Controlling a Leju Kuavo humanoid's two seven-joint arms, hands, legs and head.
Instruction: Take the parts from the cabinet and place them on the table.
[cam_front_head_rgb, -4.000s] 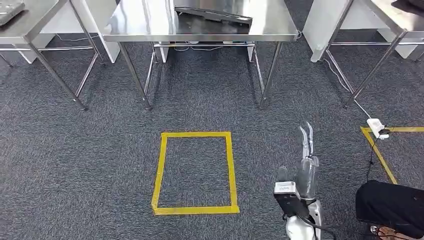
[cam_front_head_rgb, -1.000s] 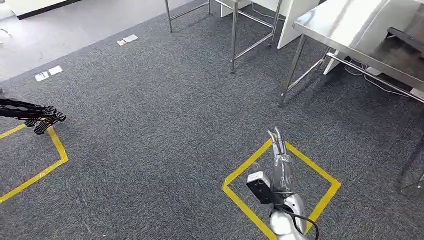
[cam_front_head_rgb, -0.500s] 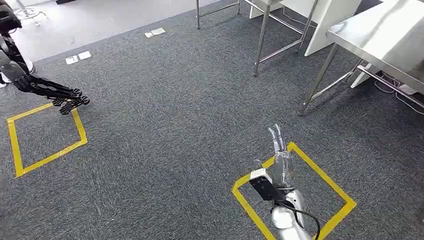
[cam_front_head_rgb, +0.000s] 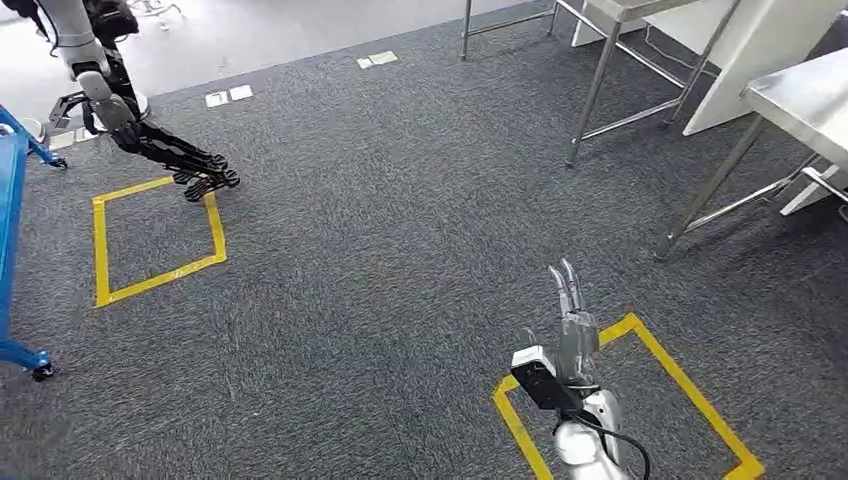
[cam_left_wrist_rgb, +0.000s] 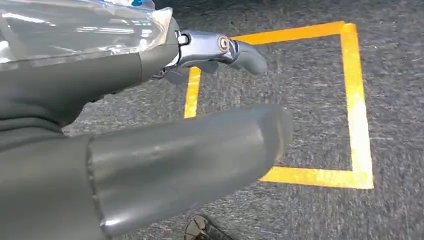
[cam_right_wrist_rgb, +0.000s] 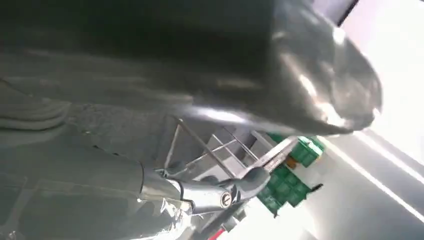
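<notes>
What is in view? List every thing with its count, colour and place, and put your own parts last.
carpet: one, dark grey, covering the floor
tape squares: two, yellow, one on the carpet at left, one at lower right beneath the right hand
steel tables: two, silver, upper right
white panel: one, standing between the tables
floor plates: several, pale, near the carpet's far edge
cart frame: one, blue, left edge
other robot: one, silver and black, upper left, its dark feet at the left square's far corner
left hand: grey, holding nothing, above a yellow tape square
right hand: silver, fingers straight out, holding nothing
</notes>
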